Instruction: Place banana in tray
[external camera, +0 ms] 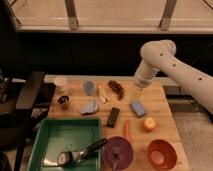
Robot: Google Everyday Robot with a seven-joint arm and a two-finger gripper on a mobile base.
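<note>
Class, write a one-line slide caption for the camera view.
Gripper hangs above a blue object; the banana lies apart on the table, outside the green tray.

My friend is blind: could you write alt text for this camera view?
The white robot arm's gripper hovers above the wooden table, right of the small pale curved toy banana; the large green rectangular tray sits front left.

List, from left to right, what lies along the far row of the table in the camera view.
White cup, grey-blue piece, banana, dark red bunch, then the gripper, hanging near the blue block at the right.
</note>
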